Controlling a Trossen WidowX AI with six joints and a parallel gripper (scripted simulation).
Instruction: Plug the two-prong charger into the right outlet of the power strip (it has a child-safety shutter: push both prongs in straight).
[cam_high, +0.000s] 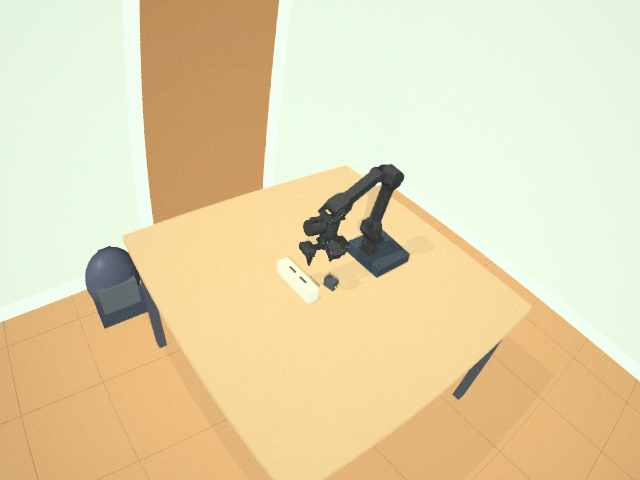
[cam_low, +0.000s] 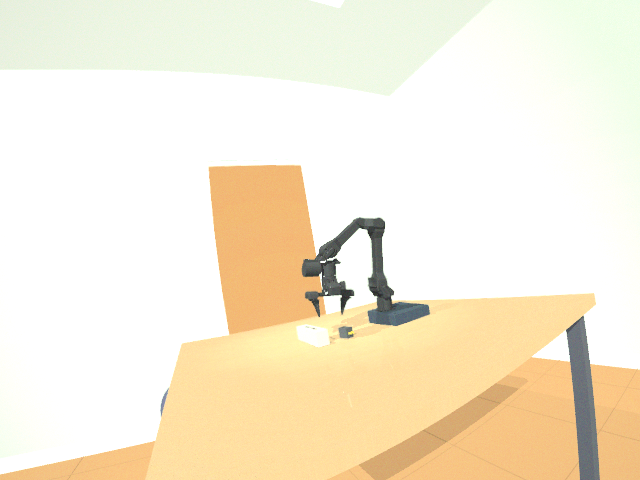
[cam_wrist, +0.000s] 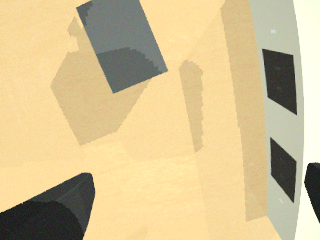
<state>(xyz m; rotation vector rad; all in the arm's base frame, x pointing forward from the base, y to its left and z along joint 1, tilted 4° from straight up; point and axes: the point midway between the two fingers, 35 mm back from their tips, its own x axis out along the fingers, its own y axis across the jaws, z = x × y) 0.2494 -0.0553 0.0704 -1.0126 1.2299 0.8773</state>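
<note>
Navy-blue rounded object (cam_high: 112, 272), bin-like, with a grey-green front panel, on the tiled floor (cam_high: 62, 382) (cam_low: 558, 418) at the far left of the top view; no writing can be read on it, and whether it contains anything cannot be told. To its right, the wooden table (cam_high: 248, 361) (cam_low: 289, 392) (cam_wrist: 145, 200), pale and on dark legs; upon it, a white power strip (cam_high: 297, 280) (cam_low: 312, 335) (cam_wrist: 284, 125), elongated and box-shaped, with two dark outlets set in its upper face; no lettering is legible on the strip. Above the strip and the surface beside it, the gripper (cam_high: 321, 262) (cam_low: 330, 315) (cam_wrist: 203, 180), pointing downward; its fingers stand spread almost to their full extent, with nothing between them. Just beside the power strip, on the side toward the arm's base, the two-prong charger (cam_high: 330, 281) (cam_low: 345, 332) (cam_wrist: 125, 47); a small, dark grey, blocky body, resting on the table apart from the strip; its yellow prongs are directed away from the strip; no label can be read on it. Farther right, the black arm (cam_high: 381, 204) (cam_low: 377, 258), bent at its elbow, on a dark blue base (cam_high: 379, 269) (cam_low: 397, 318).
</note>
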